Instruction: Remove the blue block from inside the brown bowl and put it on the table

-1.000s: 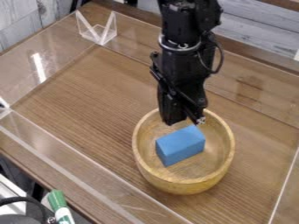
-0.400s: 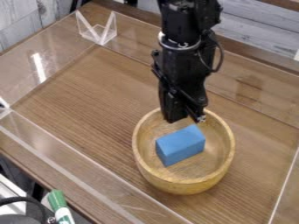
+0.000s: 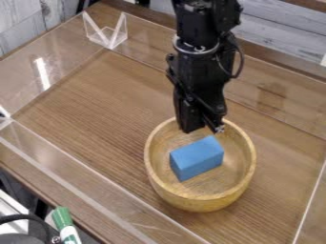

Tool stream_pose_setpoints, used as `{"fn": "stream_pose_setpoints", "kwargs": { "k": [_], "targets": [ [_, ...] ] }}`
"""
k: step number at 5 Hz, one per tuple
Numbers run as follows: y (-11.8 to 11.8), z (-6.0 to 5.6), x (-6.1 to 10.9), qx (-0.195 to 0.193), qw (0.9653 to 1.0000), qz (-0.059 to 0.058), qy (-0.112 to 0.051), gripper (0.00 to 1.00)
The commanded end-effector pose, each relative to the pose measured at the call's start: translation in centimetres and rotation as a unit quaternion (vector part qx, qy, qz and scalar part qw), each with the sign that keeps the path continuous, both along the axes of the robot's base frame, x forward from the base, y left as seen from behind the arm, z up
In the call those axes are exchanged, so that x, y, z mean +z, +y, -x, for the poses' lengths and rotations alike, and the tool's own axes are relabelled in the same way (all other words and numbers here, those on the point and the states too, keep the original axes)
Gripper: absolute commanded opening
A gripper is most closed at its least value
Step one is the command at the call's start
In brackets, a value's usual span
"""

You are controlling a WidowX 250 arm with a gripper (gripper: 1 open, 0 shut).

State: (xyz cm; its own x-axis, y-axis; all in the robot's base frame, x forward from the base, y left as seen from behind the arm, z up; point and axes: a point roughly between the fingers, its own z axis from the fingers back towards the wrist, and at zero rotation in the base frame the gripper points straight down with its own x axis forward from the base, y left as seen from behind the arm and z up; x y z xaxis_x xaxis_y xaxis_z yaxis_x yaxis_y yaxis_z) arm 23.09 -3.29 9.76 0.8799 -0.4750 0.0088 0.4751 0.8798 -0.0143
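- The counter is a broad stretch of medium-brown wood grain, and it fills most of what I can see from here.
- Clear acrylic walls stand along its edges; the left and near ones catch the light and show pale streaks.
- The black robot arm comes down from the top of the view, cables looped along its side, and points straight down over the far half of the bowl.
- The brown bowl sits on the counter toward the near right corner, round, thick-rimmed, with a pale smooth inside.
- The blue block lies inside the bowl on its floor, roughly in the middle, one long face up and turned a little askew.
- The end effector hangs just above the block's far end, its tip inside the ring of the rim; its fingers are drawn together, narrow, with nothing between them, and the block is not gripped.
- A small clear acrylic piece, V-shaped, stands at the far left, well apart from the bowl.
- At the bottom left edge something with a green cap pokes in; I cannot tell what it is.
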Motion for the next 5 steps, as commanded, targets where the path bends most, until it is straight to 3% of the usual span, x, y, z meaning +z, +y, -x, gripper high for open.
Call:
{"fn": "stream_pose_setpoints", "kwargs": {
  "k": [1, 3, 4, 5],
  "targets": [
    [0.1, -0.6, 1.4, 0.001, 0.9995, 0.004, -0.030, 0.00],
    [0.2, -0.6, 1.4, -0.001, 0.9994, 0.005, -0.033, 0.00],
    [-0.1, -0.3, 0.7, 0.000, 0.9993, 0.009, -0.036, 1.00],
    [-0.3, -0.1, -0.2, -0.001, 0.9990, 0.012, -0.044, 1.00]
  ]
}}
